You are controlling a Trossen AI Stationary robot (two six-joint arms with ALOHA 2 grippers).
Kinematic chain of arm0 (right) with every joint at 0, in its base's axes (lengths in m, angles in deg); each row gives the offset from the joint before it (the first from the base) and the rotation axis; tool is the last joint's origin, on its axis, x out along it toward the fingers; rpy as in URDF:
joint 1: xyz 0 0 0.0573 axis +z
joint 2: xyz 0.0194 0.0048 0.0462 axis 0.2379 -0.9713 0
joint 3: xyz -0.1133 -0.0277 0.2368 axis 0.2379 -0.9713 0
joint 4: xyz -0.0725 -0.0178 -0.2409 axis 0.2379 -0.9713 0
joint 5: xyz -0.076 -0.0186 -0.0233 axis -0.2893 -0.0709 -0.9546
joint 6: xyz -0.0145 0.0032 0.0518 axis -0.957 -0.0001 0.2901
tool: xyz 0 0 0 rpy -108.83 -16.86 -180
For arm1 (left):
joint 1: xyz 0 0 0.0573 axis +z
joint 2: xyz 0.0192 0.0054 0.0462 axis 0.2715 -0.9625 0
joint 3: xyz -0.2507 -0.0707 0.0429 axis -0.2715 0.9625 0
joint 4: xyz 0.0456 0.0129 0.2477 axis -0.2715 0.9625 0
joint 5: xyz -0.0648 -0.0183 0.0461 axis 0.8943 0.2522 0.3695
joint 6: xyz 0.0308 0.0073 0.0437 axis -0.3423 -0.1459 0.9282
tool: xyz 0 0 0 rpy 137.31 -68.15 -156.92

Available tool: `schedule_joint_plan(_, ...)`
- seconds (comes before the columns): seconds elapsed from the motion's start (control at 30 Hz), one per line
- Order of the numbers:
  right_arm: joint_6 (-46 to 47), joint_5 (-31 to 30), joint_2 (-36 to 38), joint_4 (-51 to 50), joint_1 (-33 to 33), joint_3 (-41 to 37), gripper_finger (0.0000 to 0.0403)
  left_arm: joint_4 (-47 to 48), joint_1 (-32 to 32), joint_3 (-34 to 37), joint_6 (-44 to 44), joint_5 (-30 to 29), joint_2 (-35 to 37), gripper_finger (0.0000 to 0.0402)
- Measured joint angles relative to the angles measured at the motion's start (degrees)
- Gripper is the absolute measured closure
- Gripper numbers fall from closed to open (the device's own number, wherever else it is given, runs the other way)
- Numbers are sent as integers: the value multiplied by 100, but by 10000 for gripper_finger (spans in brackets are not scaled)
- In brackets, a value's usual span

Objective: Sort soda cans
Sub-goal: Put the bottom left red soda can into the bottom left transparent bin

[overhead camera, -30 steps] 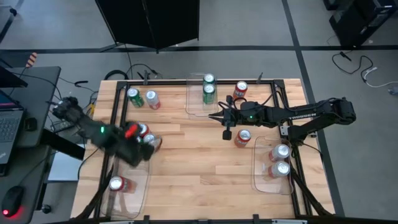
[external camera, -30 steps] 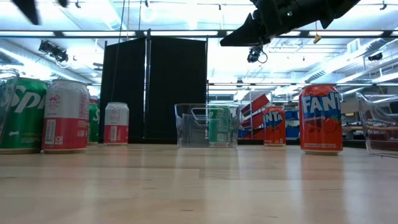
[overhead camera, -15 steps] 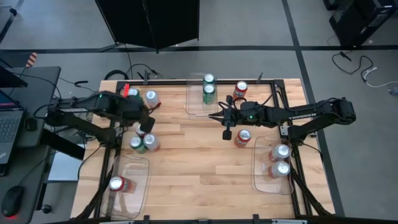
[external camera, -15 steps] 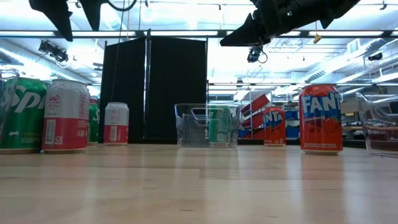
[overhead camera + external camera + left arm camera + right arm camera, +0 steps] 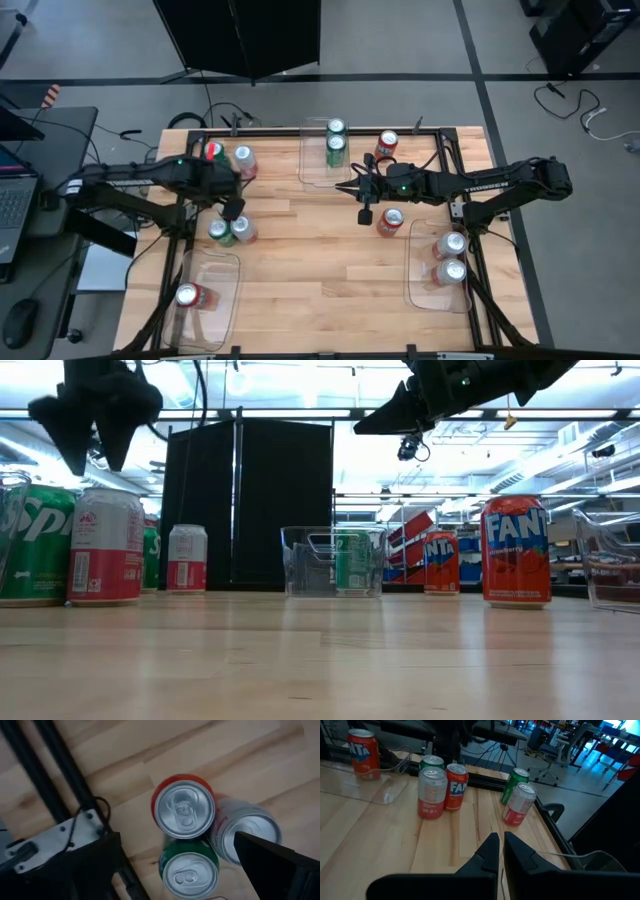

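**Left end effector poised above a three-can cluster**

The left end effector (image 5: 229, 197) is held wide open and empty above the left part of the tabletop (image 5: 320, 270). Seen through the left wrist view, a cluster of three upright cans lies directly below it: a red can (image 5: 183, 809), a green can (image 5: 189, 870) and a silver-white can (image 5: 245, 832), all touching or nearly touching one another. Their long axes stand vertical, so only their silver tops are presented to the end effector. In the high view the cluster sits just toward the near edge from the end effector, with the red can partly hidden beneath it.

The descent is judged to turn on this closeness: the red can has neighbours pressed against two sides, so the fingers would need to be slipped along its free sides.

The right end effector (image 5: 365, 200) is closed on nothing and hovers near the tabletop's middle, well apart from the cluster; the left arm is clearly the nearer one. A red can (image 5: 390, 220) stands just beside the right end effector.

Elsewhere, two green cans (image 5: 335, 140) stand in the far tray (image 5: 306, 165), two silver-white cans (image 5: 449, 256) in the right tray (image 5: 416, 290), and one red can (image 5: 188, 295) in the left tray (image 5: 226, 310).
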Motion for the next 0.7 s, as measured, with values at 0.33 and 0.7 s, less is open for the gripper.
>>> schedule_joint_plan(0.33, 0, 0, 0, 0, 0, 0, 389, -1022, 985, 866, 961, 706, 62, 11)
schedule_joint_plan(0.7, -13, 1, 0, 0, 0, 0, 389, -1700, 1643, 1486, 1483, 1249, 62, 11)
